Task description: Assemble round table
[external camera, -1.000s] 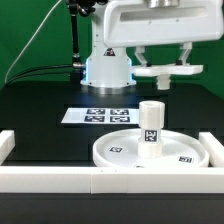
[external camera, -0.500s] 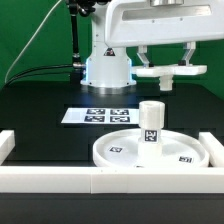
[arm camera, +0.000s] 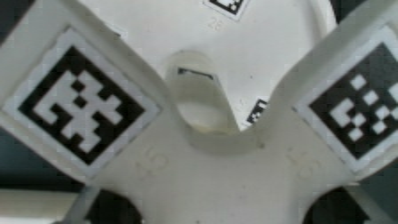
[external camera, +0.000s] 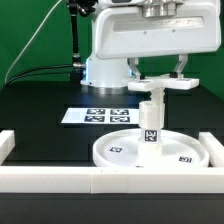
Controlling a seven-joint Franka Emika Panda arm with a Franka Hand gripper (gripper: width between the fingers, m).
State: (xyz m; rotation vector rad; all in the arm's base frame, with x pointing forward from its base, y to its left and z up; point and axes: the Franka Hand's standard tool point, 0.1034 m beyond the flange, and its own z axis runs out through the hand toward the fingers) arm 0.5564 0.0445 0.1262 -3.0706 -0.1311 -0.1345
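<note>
Leg (external camera: 150, 125) is already upright mid-disc (external camera: 115, 152), down at 6 o'clock on the worktop (external camera: 40, 105). Tool (external camera: 160, 72) is clamped on the cross base (external camera: 160, 87), at the leg's 12 o'clock. Can't tell if they're touching. I reckon only seating the base is left.

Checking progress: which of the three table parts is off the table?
The cross base, gripped in the hand above the leg. The leg stands upright on the disc, which lies flat.

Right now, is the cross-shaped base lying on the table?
No, the gripper holds the cross-shaped base in the air above the upright leg.
</note>
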